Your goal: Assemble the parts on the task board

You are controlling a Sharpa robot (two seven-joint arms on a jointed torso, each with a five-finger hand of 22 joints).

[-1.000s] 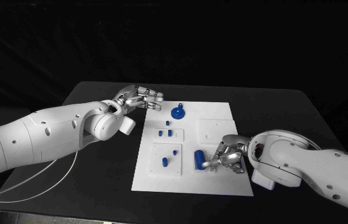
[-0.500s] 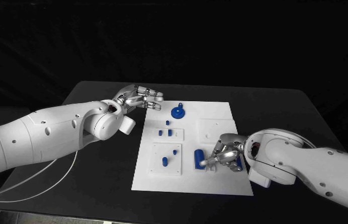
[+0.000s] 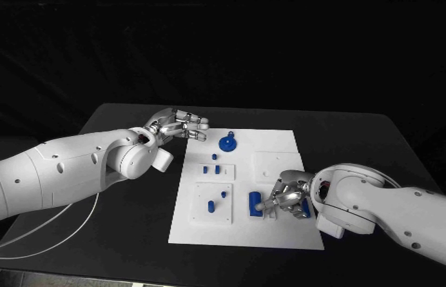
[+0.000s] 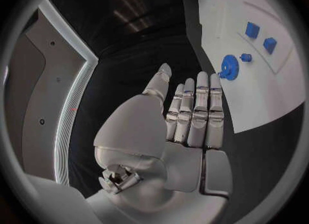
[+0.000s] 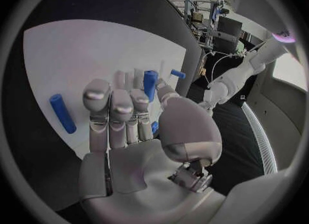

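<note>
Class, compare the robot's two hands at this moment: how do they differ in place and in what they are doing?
The left hand hovers beyond the task board's far left corner, over black table; the right hand is low over the board's near right part. The left hand's fingers lie straight, holding nothing; the right hand's curl beside a blue cylinder. Both are silver, on white arms.

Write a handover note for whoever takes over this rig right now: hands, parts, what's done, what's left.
Left hand: holds nothing, fingers apart, hovering at the far left corner of the task board.
Right hand: low over the board's near right part, fingers curled beside the blue cylinder; whether it grips anything cannot be told.
Parts: blue gear with a small peg at the far end; two small blocks mid-left; small pieces on the near left plate.
Done: unclear which parts are seated.
Left: probably seating the cylinder, then checking the rest.
</note>
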